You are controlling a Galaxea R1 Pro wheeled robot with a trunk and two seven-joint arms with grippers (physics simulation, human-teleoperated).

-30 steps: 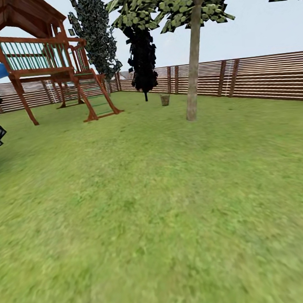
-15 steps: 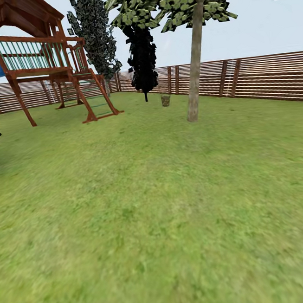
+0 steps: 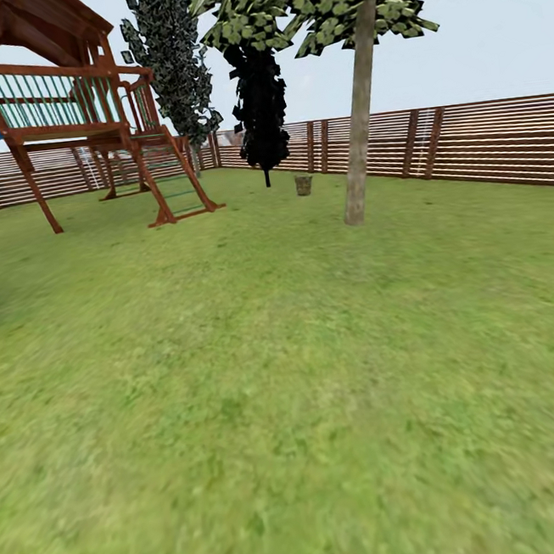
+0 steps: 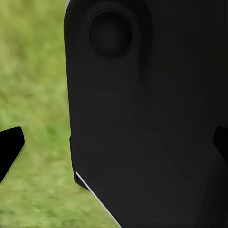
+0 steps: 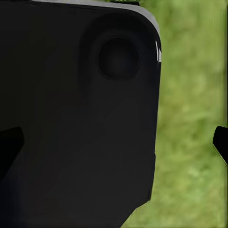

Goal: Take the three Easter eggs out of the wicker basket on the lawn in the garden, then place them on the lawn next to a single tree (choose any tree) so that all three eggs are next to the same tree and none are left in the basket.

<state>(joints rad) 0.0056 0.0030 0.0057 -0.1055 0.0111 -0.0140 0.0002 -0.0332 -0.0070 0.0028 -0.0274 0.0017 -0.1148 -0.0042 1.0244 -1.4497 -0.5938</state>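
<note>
Basket (image 3: 303,185) far off on lawn (image 3: 288,378) at 12 o'clock, near fence (image 3: 485,142). Tree (image 3: 356,132) right of basket, close by. Playset (image 3: 80,110) at 10 o'clock. Eggs too small to tell. Both wrist views: dark robot body against grass, finger tips (image 4: 9,149) (image 5: 221,142) at frame edges, well apart; released.

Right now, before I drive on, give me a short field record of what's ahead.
basket: wicker basket far ahead on the lawn, near the fence
eggs: too far to tell
nearest tree: pale-trunked tree, right of the basket
playset: wooden playset, far left
left claw: fingertips apart, nothing between
right claw: fingertips apart, nothing between
</note>
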